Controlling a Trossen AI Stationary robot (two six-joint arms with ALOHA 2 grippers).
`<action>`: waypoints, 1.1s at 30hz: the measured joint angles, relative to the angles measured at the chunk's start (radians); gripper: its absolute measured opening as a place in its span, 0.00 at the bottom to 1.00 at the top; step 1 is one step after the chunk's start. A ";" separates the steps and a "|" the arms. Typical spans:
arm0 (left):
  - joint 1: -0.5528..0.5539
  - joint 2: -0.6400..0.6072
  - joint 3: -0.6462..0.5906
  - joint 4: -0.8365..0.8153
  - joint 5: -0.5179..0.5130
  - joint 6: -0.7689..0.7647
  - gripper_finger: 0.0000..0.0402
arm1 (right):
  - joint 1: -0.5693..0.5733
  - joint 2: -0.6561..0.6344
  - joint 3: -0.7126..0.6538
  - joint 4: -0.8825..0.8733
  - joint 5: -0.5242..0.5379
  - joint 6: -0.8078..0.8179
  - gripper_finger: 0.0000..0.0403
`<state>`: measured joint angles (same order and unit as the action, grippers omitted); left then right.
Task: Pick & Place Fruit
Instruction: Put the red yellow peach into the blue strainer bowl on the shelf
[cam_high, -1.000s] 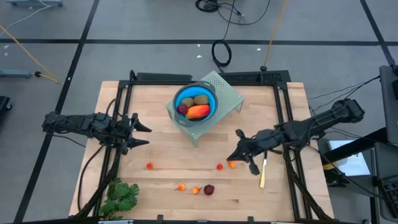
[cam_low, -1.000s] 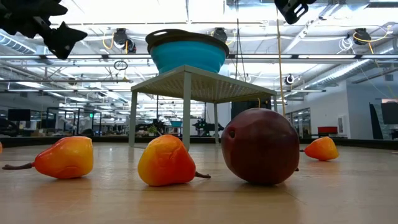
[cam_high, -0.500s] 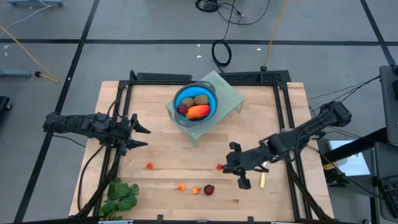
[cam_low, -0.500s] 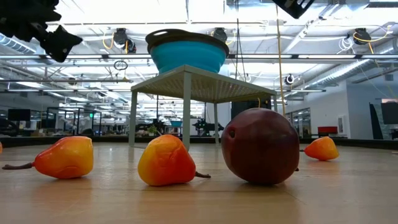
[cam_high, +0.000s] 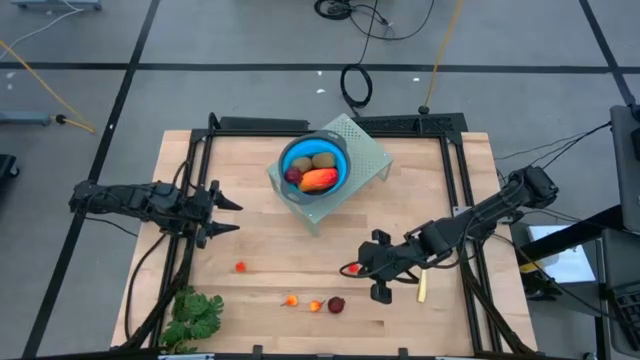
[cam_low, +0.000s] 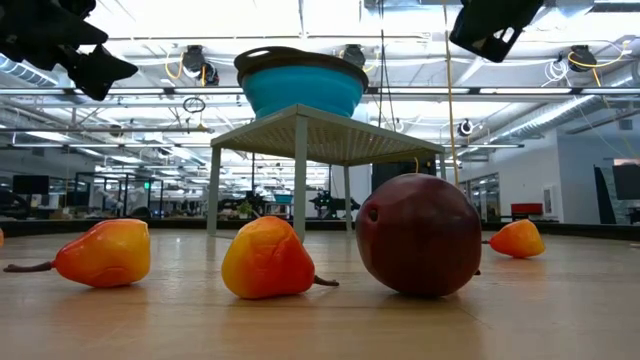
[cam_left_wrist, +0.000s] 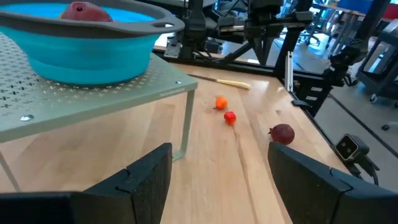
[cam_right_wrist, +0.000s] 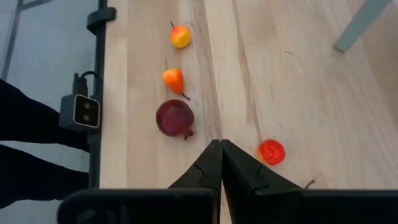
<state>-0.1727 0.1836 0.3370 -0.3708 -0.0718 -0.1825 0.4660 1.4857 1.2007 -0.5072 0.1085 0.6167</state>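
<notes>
High view: near the tabletop's (cam_high: 250, 300) 6 o'clock edge loose fruit waits, the pinched-shut right gripper (cam_high: 366, 271) beside a small red piece (cam_high: 352, 269), while farther off, spread at 9, the left gripper (cam_high: 226, 216) idles and collected fruit fills the blue bowl (cam_high: 313, 164).

right gripper (cam_high: 362, 268) over small red fruit (cam_high: 352, 269) | left gripper (cam_high: 230, 217) hovering apart | bowl (cam_high: 313, 165) holds fruit

Bare wood lies open between the left gripper (cam_high: 232, 217) and the rack (cam_high: 368, 150). Near the front edge, a red ball (cam_high: 336, 305), two pears (cam_high: 303, 302) and the right gripper (cam_high: 362, 270) crowd the way.
</notes>
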 joint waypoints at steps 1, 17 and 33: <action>0.000 -0.006 0.000 -0.001 0.000 0.004 0.66 | -0.001 0.000 0.001 0.002 0.000 0.000 0.00; 0.000 -0.178 0.000 -0.103 -0.031 0.052 0.66 | -0.038 0.000 0.000 -0.063 -0.109 0.001 0.00; 0.000 -0.177 -0.130 0.095 -0.009 0.042 0.66 | -0.060 0.000 -0.001 -0.163 -0.110 0.072 0.12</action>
<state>-0.1726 0.0063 0.2070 -0.2754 -0.0813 -0.1406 0.4056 1.4854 1.1999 -0.6704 -0.0013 0.6884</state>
